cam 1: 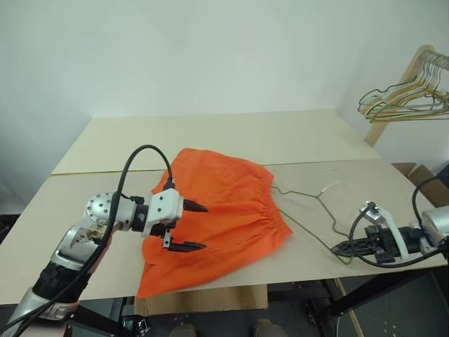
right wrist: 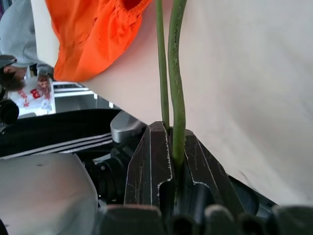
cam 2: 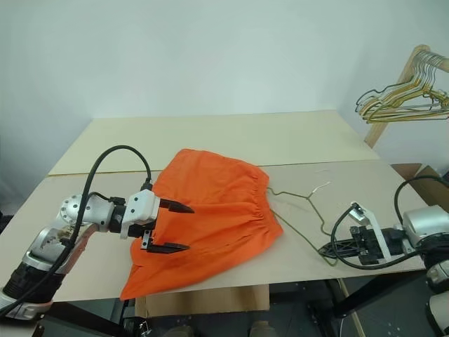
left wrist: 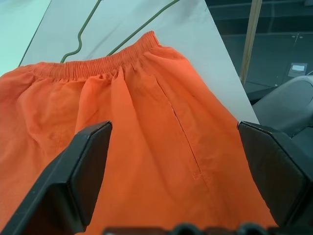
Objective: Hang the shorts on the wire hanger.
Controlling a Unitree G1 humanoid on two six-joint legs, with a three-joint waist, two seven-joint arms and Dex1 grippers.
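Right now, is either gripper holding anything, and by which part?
The right gripper is shut on the wire hanger, pinching its frame at the corner nearest it. The left gripper hangs open over the shorts, holding nothing.

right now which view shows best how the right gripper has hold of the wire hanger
The right wrist view: the right gripper is shut on the wire hanger, wire pinched between its fingers. The eye views show only part of the triangular frame; the left wrist view, a stretch beyond the shorts.

Light: bright, even, diffuse, no single source evident | Shadows: soft, faint beneath the shorts (cam 1: pixel 210 217) along the worktop's (cam 1: pixel 210 140) near edge | Glare: none on the matte boards | Focus: head views sharp overall; wrist views had near fingers (left wrist: pixel 83 171) soft, background past the table edge blurred | Distortion: mild bowing at the edges
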